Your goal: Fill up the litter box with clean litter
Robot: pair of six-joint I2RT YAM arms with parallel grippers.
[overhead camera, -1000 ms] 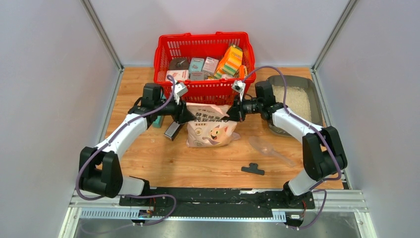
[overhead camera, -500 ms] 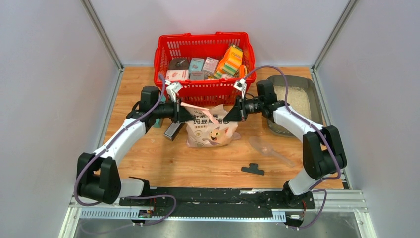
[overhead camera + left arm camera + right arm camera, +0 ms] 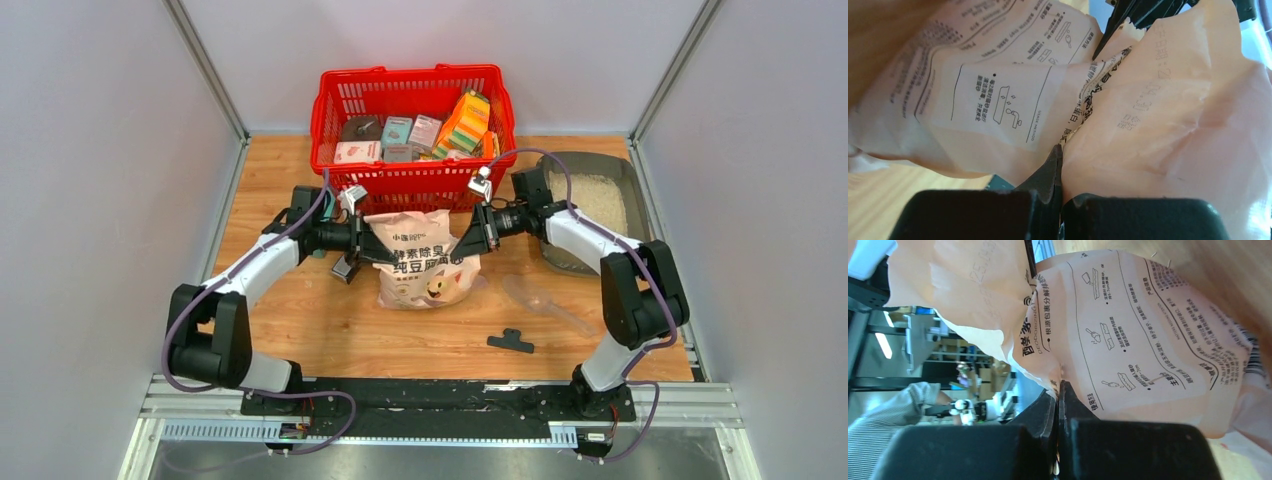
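Change first: a second ago your left hand (image 3: 372, 247) stood open beside the bag (image 3: 425, 270). Now it is clamped on the bag's upper left edge, and your left wrist camera shows its fingers (image 3: 1050, 167) pinched on a fold of the pinkish paper. Your right hand (image 3: 468, 240) was already closed on the bag's upper right edge and grips it now too. Between your two hands the bag top has been drawn out and raised, so the bag stands more upright than before. Its lower end sits on the surface (image 3: 400, 335) near the middle, just in front of the basket (image 3: 410, 72).

The bag's front carries bold Chinese characters and a cartoon cat face. On its back, a boxed diagram is captioned "USAGE METHOD", and "DEODORIZING" runs beside a seam. A faint stamped date is too pale to read whole.

The red mesh basket at the far edge holds boxes and packets, one of them orange and green. Your litter box (image 3: 632, 172) lies in the far right corner, with clean litter (image 3: 600, 200) spread inside it. A clear scoop (image 3: 535, 295) lies between the bag and the right edge
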